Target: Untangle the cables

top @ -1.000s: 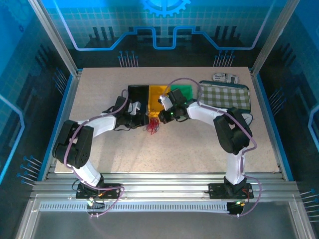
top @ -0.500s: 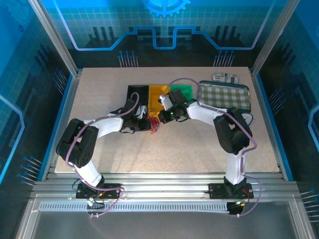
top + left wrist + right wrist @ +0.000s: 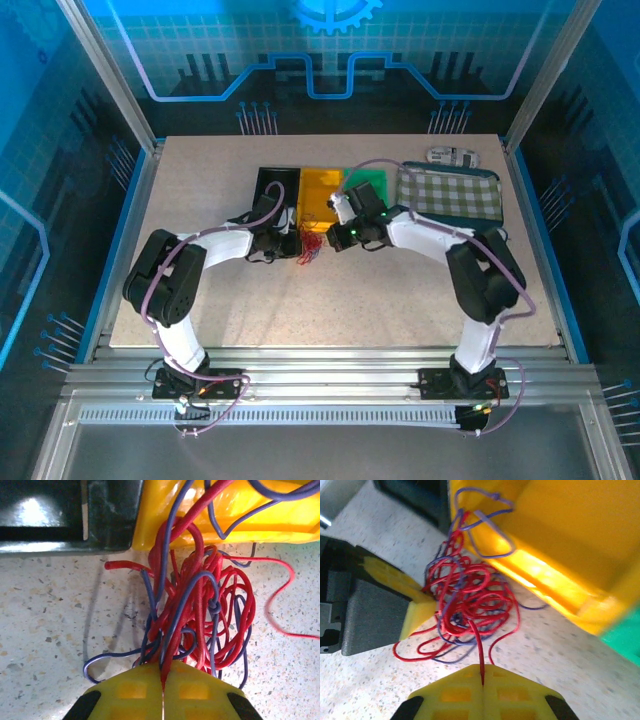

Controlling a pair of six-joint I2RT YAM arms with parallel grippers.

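Observation:
The cables (image 3: 309,248) are a knotted bunch of red and blue wires on the table, just in front of the yellow bin (image 3: 322,188). My left gripper (image 3: 291,243) is at the bunch's left side. In the left wrist view it (image 3: 162,677) is shut on a red strand, with the tangle (image 3: 200,610) right ahead of it. My right gripper (image 3: 336,238) is at the bunch's right side. The right wrist view shows it (image 3: 482,680) shut on one red wire running taut out of the bunch (image 3: 465,600). A few blue loops lie over the yellow bin's edge (image 3: 485,530).
A black bin (image 3: 275,190), the yellow bin and a green bin (image 3: 371,181) stand side by side behind the bunch. A checked tray (image 3: 450,192) lies to the right, with a small device (image 3: 452,156) behind it. The left fingers (image 3: 415,611) show beside the tangle.
My left gripper has closed at the bunch, and now holds a strand. The right arm has shifted a little to the right, with its red wire pulled straight.

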